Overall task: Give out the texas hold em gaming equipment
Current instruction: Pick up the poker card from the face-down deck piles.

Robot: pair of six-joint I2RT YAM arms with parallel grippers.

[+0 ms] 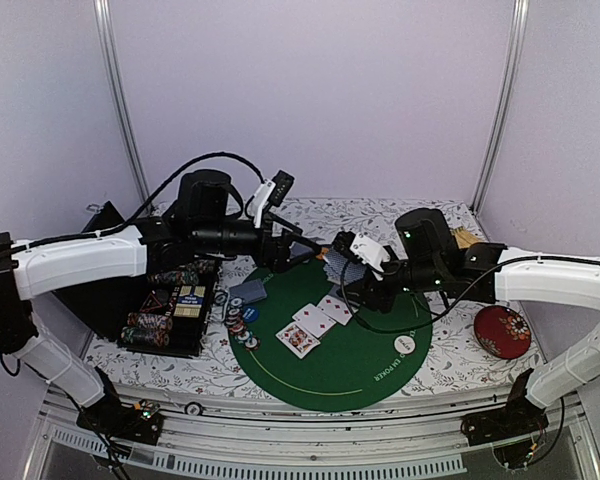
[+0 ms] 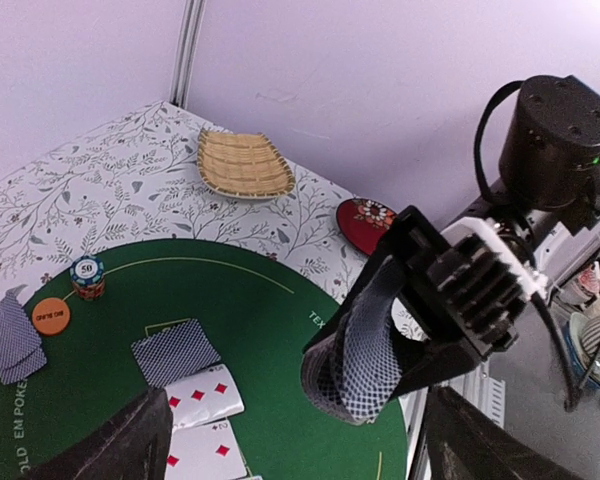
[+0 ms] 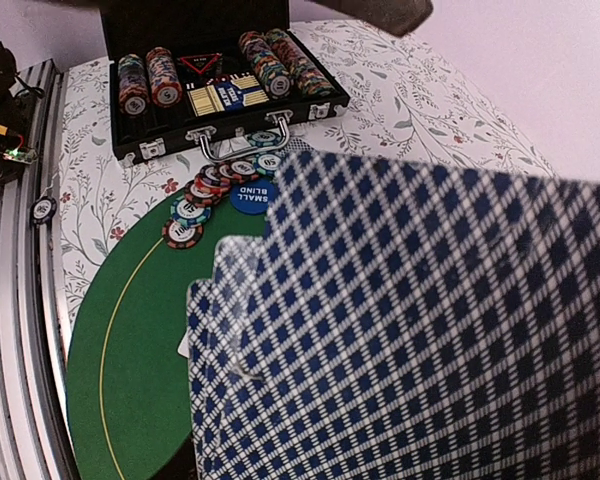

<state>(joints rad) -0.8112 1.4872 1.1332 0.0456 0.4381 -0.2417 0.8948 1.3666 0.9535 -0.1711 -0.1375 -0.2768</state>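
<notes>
My right gripper holds a deck of playing cards with blue-checked backs, held above the green felt mat. In the right wrist view the deck fills most of the frame and hides the fingers. My left gripper is open and empty just left of the deck, its dark fingers wide apart. On the mat lie face-up diamond cards, a face-down card, another face-down pair, an orange disc, a white disc, a blue disc and loose chips.
An open black case holding rows of chips stands left of the mat. A red round dish sits at the right, and a wicker tray at the back right. A small chip stack stands on the mat's far side.
</notes>
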